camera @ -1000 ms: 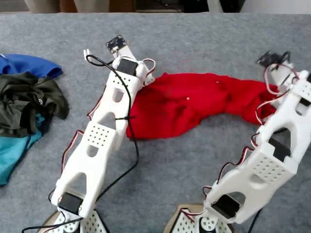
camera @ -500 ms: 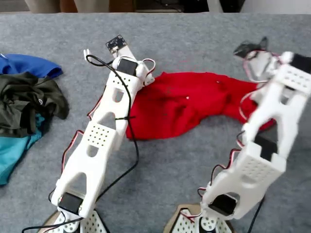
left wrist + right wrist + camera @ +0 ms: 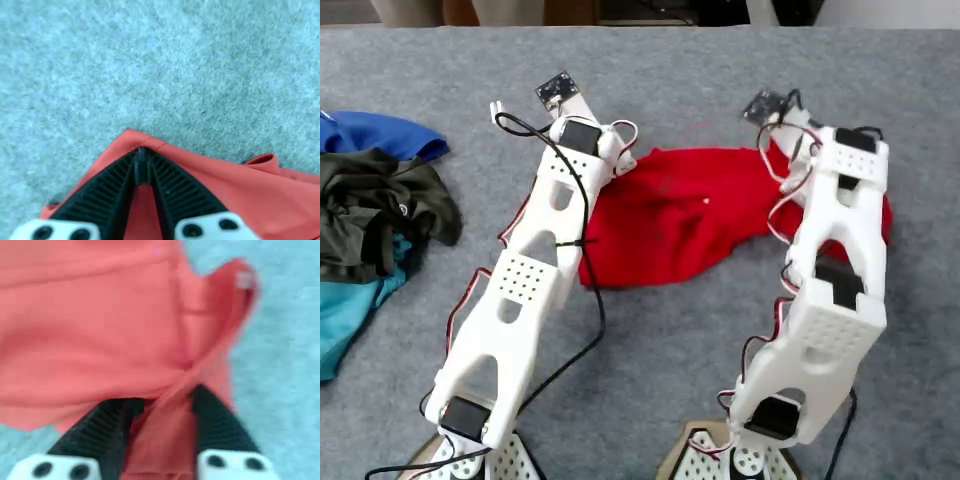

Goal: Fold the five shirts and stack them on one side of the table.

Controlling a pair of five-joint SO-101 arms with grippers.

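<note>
A red shirt (image 3: 690,215) lies crumpled across the middle of the grey table. My left gripper (image 3: 142,160) is shut on the red shirt (image 3: 235,195) at a corner of its left edge, close to the carpet. In the high view that left gripper (image 3: 625,160) sits at the shirt's upper left. My right gripper (image 3: 160,405) is closing on a bunched fold of the red shirt (image 3: 90,325), which lies between its fingers. The right arm (image 3: 830,250) stands over the shirt's right part.
A heap of other shirts lies at the table's left edge: a blue one (image 3: 380,135), a dark olive one (image 3: 380,210) and a teal one (image 3: 350,310). Bare grey table (image 3: 720,80) stretches behind and in front of the red shirt.
My right arm has swung left and come down a little, moving over the red shirt, whose right end has stayed where it was. The left arm has kept still.
</note>
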